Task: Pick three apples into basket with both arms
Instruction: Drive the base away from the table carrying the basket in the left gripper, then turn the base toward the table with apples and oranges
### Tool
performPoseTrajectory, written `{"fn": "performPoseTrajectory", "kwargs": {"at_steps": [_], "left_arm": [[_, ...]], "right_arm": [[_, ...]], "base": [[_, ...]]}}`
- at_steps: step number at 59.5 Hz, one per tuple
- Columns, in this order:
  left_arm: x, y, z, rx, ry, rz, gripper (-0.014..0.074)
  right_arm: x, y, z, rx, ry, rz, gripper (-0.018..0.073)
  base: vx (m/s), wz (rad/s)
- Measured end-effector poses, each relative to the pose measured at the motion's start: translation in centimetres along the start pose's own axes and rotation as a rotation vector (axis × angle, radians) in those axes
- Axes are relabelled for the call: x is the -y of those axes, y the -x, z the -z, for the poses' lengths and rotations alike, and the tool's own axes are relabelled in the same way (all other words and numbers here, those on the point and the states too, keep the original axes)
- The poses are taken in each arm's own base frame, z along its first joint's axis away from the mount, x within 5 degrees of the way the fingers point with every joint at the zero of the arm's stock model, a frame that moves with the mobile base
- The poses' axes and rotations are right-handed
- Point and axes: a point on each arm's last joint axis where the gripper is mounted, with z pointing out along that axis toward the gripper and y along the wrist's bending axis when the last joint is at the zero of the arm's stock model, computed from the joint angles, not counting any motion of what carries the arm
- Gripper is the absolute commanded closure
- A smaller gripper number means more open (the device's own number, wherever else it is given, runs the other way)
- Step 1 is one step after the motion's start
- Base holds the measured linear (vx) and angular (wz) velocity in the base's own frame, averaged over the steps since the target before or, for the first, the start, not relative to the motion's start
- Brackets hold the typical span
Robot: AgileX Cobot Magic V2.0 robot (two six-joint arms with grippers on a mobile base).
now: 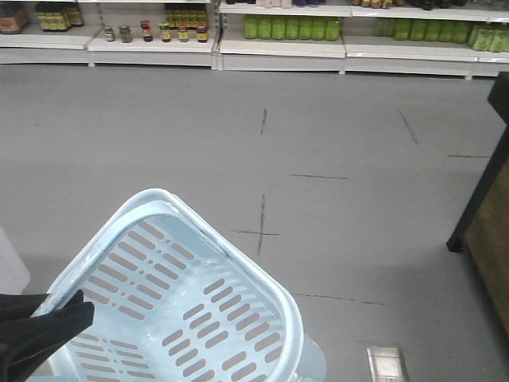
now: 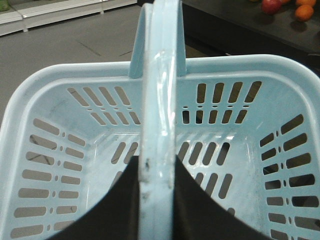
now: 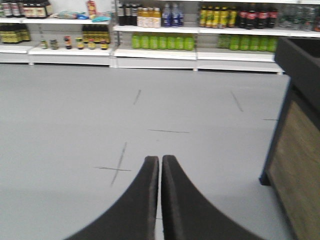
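Observation:
The light blue basket point(image 1: 262, 318) hangs empty at the lower left of the front view. My left gripper point(image 2: 157, 172) is shut on the basket's loop handle point(image 2: 160, 100), which runs up between the two black fingers. The basket's slotted walls point(image 2: 45, 150) fill the left wrist view. One red apple point(image 2: 271, 5) lies on a dark stand at the top right of that view; the other apples are out of view. My right gripper point(image 3: 160, 161) is shut and empty, held over bare grey floor.
Two oranges point(image 2: 303, 11) lie beside the apple on the dark stand. A dark-framed wooden display stand point(image 1: 487, 215) is at the right, also in the right wrist view point(image 3: 295, 150). White shelves of bottles and jars point(image 1: 278, 32) line the far wall. Grey floor lies between.

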Motion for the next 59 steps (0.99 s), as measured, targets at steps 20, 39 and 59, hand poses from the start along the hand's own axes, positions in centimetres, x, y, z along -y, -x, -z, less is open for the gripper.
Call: {"fn": "performPoseTrajectory", "kwargs": {"at_steps": [20, 39, 59], "left_arm": [[0.0, 0.0, 0.0, 0.0, 0.0, 0.0, 0.0602], [0.0, 0.0, 0.0, 0.0, 0.0, 0.0, 0.0602], [0.0, 0.0, 0.0, 0.0, 0.0, 0.0, 0.0602]], "right_arm": [[0.0, 0.0, 0.0, 0.0, 0.0, 0.0, 0.0551], [0.0, 0.0, 0.0, 0.0, 0.0, 0.0, 0.0551], [0.0, 0.0, 0.0, 0.0, 0.0, 0.0, 0.0551]], "base": [[0.11, 0.36], [0.15, 0.22], [0.21, 0.05]]}}
